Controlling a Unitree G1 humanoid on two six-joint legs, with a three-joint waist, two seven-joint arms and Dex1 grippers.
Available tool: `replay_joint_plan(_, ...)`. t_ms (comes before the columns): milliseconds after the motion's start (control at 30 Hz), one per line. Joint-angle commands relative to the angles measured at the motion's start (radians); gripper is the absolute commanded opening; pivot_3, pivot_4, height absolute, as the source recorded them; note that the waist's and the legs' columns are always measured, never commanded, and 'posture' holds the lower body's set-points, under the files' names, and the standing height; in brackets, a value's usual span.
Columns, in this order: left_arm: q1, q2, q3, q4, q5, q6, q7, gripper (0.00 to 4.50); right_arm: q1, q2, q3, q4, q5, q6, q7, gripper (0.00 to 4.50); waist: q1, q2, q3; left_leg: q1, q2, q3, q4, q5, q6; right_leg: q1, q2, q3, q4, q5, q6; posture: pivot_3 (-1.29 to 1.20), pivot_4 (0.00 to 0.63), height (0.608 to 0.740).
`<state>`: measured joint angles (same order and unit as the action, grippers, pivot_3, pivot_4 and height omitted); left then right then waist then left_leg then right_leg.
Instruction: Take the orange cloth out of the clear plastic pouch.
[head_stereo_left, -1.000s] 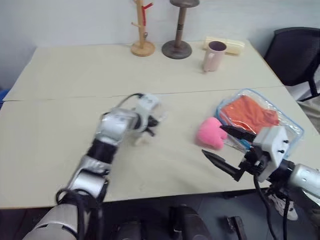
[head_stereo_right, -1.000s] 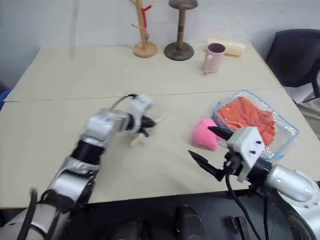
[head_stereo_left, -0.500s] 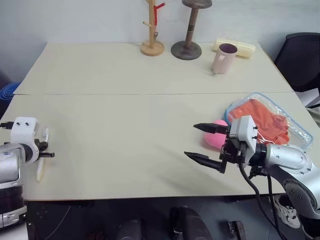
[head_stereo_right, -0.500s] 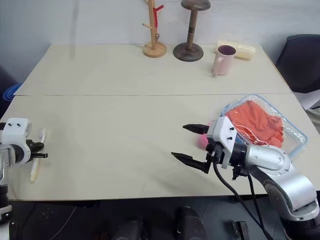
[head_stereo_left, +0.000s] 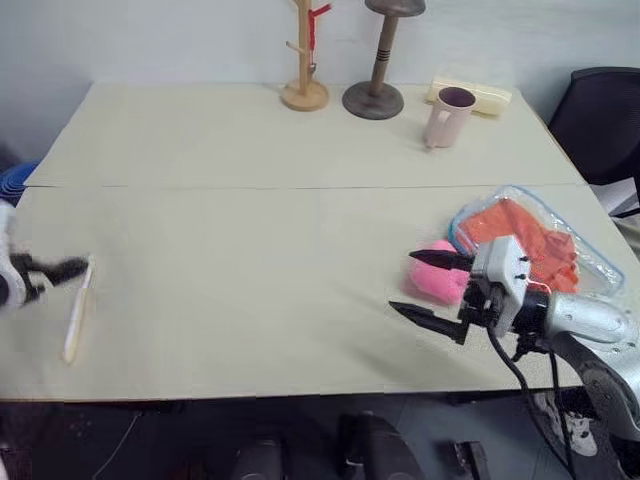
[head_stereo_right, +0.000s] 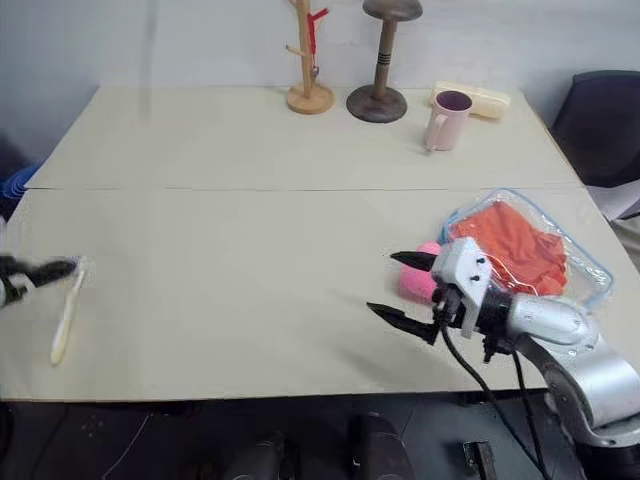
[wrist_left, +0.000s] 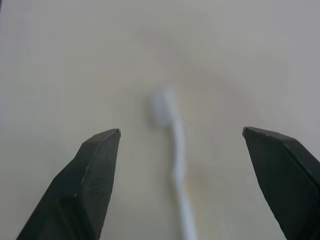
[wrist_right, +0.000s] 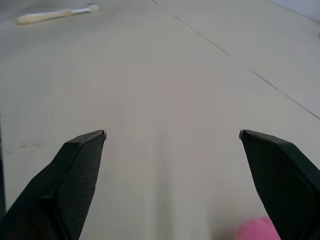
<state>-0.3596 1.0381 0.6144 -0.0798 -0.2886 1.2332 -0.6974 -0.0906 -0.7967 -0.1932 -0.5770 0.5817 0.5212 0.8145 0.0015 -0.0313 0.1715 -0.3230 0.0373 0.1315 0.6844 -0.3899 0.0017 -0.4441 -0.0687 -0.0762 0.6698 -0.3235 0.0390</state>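
Note:
The clear plastic pouch (head_stereo_left: 585, 262) lies flat at the table's right edge with the orange cloth (head_stereo_left: 512, 228) inside it. A pink plush lump (head_stereo_left: 437, 284) sits against the pouch's left side. My right gripper (head_stereo_left: 402, 281) hovers open over the plush, its fingers pointing toward the table's middle with nothing between them. In the right wrist view the right gripper (wrist_right: 172, 134) is spread wide with bare table between its fingers. My left gripper (head_stereo_left: 45, 270) is at the far left edge; the left wrist view shows the left gripper (wrist_left: 180, 131) open above a cream toothbrush (wrist_left: 176, 160).
The toothbrush (head_stereo_left: 77, 322) lies on the table near its front left corner. At the back stand a wooden peg stand (head_stereo_left: 305, 60), a dark hat stand (head_stereo_left: 376, 70), a pink mug (head_stereo_left: 443, 116) and a cream case (head_stereo_left: 488, 95). A black chair (head_stereo_left: 600, 120) is at the right.
My left arm swung from the table's middle to the far left and opened, leaving the toothbrush on the table. The right gripper shifted slightly and stays open. The camera view also shifted.

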Motion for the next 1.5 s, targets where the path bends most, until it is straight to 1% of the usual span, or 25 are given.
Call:
replay_joint_plan(33, -0.045, 0.052, -0.008, -0.164, -0.199, -0.052, -0.206, 4.06, 0.035, -0.044, -0.098, 0.022, -0.054, -0.040, -0.008, 4.50, -0.002, 0.001, 0.000, 0.000, -0.001, 0.000, 0.000, 0.000, 0.000, 0.000, -0.001, 0.000, 0.000, 0.000, 0.000, 0.00, 0.150, 0.740)
replay_joint_plan(100, -0.089, 0.049, -0.102, -0.295, -0.328, -0.094, -0.319, 4.06, 0.062, -0.081, -0.134, 0.077, -0.130, -0.062, -0.023, 4.50, -0.001, 0.003, 0.000, 0.001, -0.005, -0.001, -0.001, 0.000, 0.000, 0.001, -0.003, 0.000, 0.000, 0.000, 0.000, 0.00, 0.150, 0.740)
replay_joint_plan(133, -0.102, 0.039, -0.168, -0.357, -0.365, -0.130, -0.359, 4.06, 0.071, -0.104, -0.139, 0.114, -0.178, -0.065, -0.042, 4.50, -0.001, 0.003, 0.000, 0.000, -0.005, -0.001, -0.001, 0.000, 0.000, 0.001, -0.004, 0.000, 0.000, 0.000, 0.000, 0.00, 0.150, 0.740)
replay_joint_plan(200, -0.129, 0.011, -0.297, -0.431, -0.391, -0.209, -0.412, 4.06, 0.082, -0.144, -0.125, 0.188, -0.267, -0.076, -0.071, 4.50, -0.003, 0.003, 0.000, 0.000, -0.006, -0.001, 0.000, 0.000, 0.001, 0.001, -0.004, 0.000, 0.001, 0.000, 0.000, 0.00, 0.150, 0.740)
replay_joint_plan(300, -0.178, -0.020, -0.446, -0.462, -0.380, -0.312, -0.458, 4.06, 0.065, -0.155, -0.098, 0.274, -0.347, -0.066, -0.128, 4.50, -0.012, 0.003, 0.001, 0.000, -0.005, 0.001, 0.000, 0.000, 0.000, 0.001, -0.002, 0.001, 0.001, 0.000, 0.000, 0.00, 0.150, 0.740)
replay_joint_plan(400, -0.230, -0.052, -0.574, -0.444, -0.334, -0.421, -0.502, 4.06, 0.034, -0.150, -0.052, 0.354, -0.427, -0.055, -0.180, 4.50, -0.025, 0.004, 0.001, 0.001, -0.004, 0.001, 0.000, 0.002, -0.003, 0.001, 0.002, 0.003, 0.003, 0.000, 0.000, 0.00, 0.150, 0.740)
replay_joint_plan(533, -0.287, -0.081, -0.657, -0.377, -0.278, -0.531, -0.530, 4.06, -0.003, -0.139, 0.020, 0.448, -0.499, -0.102, -0.190, 4.50, -0.032, 0.005, 0.002, 0.003, -0.003, 0.003, 0.000, 0.002, -0.003, 0.001, 0.004, 0.007, 0.004, 0.000, 0.000, 0.00, 0.150, 0.740)
replay_joint_plan(633, -0.328, -0.108, -0.685, -0.326, -0.248, -0.570, -0.522, 4.09, -0.035, -0.131, 0.057, 0.514, -0.540, -0.137, -0.205, 3.93, -0.031, 0.006, 0.002, 0.004, -0.003, 0.003, 0.000, 0.002, -0.003, 0.001, 0.006, 0.010, 0.004, 0.000, 0.000, 0.00, 0.150, 0.740)
replay_joint_plan(667, -0.336, -0.115, -0.688, -0.315, -0.244, -0.577, -0.519, 4.09, -0.043, -0.128, 0.066, 0.530, -0.546, -0.144, -0.202, 3.55, -0.030, 0.006, 0.002, 0.004, -0.003, 0.003, 0.000, 0.002, -0.003, 0.001, 0.006, 0.010, 0.004, 0.000, 0.000, 0.00, 0.150, 0.740)
replay_joint_plan(700, -0.341, -0.119, -0.690, -0.308, -0.241, -0.582, -0.519, 4.09, -0.050, -0.126, 0.072, 0.542, -0.550, -0.149, -0.200, 3.29, -0.029, 0.006, 0.002, 0.004, -0.003, 0.003, 0.000, 0.002, -0.003, 0.001, 0.006, 0.010, 0.004, 0.000, 0.000, 0.00, 0.150, 0.740)
replay_joint_plan(733, -0.345, -0.123, -0.691, -0.303, -0.237, -0.587, -0.517, 4.09, -0.055, -0.124, 0.075, 0.551, -0.555, -0.156, -0.200, 2.89, -0.029, 0.006, 0.002, 0.004, -0.003, 0.003, 0.000, 0.002, -0.003, 0.001, 0.006, 0.010, 0.004, 0.000, 0.000, 0.00, 0.150, 0.740)
replay_joint_plan(833, -0.347, -0.126, -0.692, -0.298, -0.226, -0.598, -0.509, 4.09, -0.072, -0.114, 0.085, 0.553, -0.565, -0.158, -0.201, 1.87, -0.029, 0.006, 0.002, 0.003, -0.002, 0.002, 0.000, 0.002, -0.003, 0.001, 0.006, 0.010, 0.003, 0.000, 0.000, 0.00, 0.150, 0.740)
replay_joint_plan(967, -0.329, -0.121, -0.679, -0.310, -0.221, -0.599, -0.496, 4.09, -0.092, -0.105, 0.097, 0.527, -0.569, -0.153, -0.179, 0.59, -0.031, 0.006, 0.002, 0.004, -0.002, 0.002, 0.000, 0.002, -0.003, 0.001, 0.006, 0.010, 0.004, 0.000, 0.000, 0.00, 0.150, 0.740)
replay_joint_plan(1033, -0.317, -0.115, -0.672, -0.321, -0.224, -0.598, -0.493, 4.09, -0.109, -0.104, 0.107, 0.517, -0.572, -0.158, -0.166, 0.02, -0.033, 0.006, 0.002, 0.004, -0.002, 0.002, 0.000, 0.002, -0.003, 0.001, 0.007, 0.010, 0.004, 0.000, 0.000, 0.00, 0.150, 0.740)
replay_joint_plan(1133, -0.300, -0.104, -0.658, -0.333, -0.230, -0.596, -0.491, 4.09, -0.170, -0.095, 0.145, 0.515, -0.572, -0.205, -0.130, 0.02, -0.037, 0.006, 0.002, 0.004, -0.001, 0.003, 0.000, 0.002, -0.003, 0.001, 0.007, 0.010, 0.004, 0.000, 0.000, 0.00, 0.150, 0.740)
replay_joint_plan(1233, -0.284, -0.092, -0.640, -0.338, -0.235, -0.594, -0.491, 4.09, -0.275, -0.063, 0.218, 0.541, -0.572, -0.351, -0.053, 0.02, -0.040, 0.007, 0.003, 0.004, -0.001, 0.003, 0.000, 0.002, -0.003, 0.001, 0.007, 0.011, 0.004, 0.000, 0.000, 0.00, 0.150, 0.740)
replay_joint_plan(1333, -0.269, -0.081, -0.615, -0.343, -0.248, -0.585, -0.492, 4.09, -0.412, -0.007, 0.304, 0.599, -0.580, -0.459, 0.026, 0.02, -0.046, 0.010, 0.005, 0.005, -0.001, 0.004, 0.000, 0.002, -0.003, 0.000, 0.008, 0.011, 0.005, 0.000, 0.000, 0.00, 0.150, 0.740)
replay_joint_plan(1400, -0.260, -0.075, -0.603, -0.347, -0.254, -0.582, -0.490, 4.09, -0.482, 0.032, 0.348, 0.645, -0.576, -0.520, 0.078, 0.02, -0.043, 0.012, 0.006, 0.004, -0.001, 0.004, 0.000, 0.002, -0.003, 0.000, 0.008, 0.011, 0.005, 0.000, 0.000, 0.00, 0.150, 0.740)
replay_joint_plan(1500, -0.244, -0.068, -0.583, -0.363, -0.268, -0.571, -0.484, 4.09, -0.570, 0.110, 0.418, 0.712, -0.577, -0.590, 0.142, 0.02, -0.036, 0.012, 0.006, 0.003, -0.001, 0.003, 0.000, 0.002, -0.003, -0.001, 0.008, 0.010, 0.004, 0.000, 0.000, 0.00, 0.150, 0.740)
